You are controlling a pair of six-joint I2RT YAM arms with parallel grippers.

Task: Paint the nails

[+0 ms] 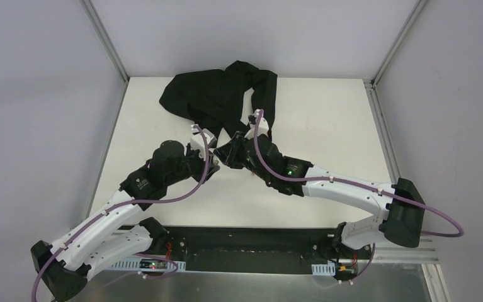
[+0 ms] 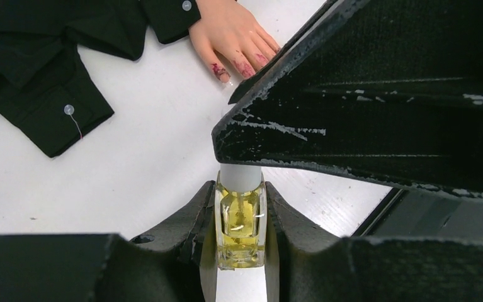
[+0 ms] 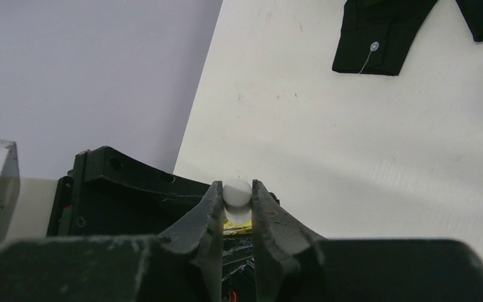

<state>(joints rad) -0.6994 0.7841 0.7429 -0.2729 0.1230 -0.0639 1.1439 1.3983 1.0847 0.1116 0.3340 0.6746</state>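
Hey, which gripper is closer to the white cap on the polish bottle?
Right. The right gripper is clamped on the white cap; the left gripper grips the bottle by its glass body below it.

Left fingers (image 2: 187,221), right fingers (image 3: 204,220) closed.

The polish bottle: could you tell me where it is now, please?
Left wrist view, bottom centre: the bottle sits in the left gripper, the right gripper pinching its white cap.
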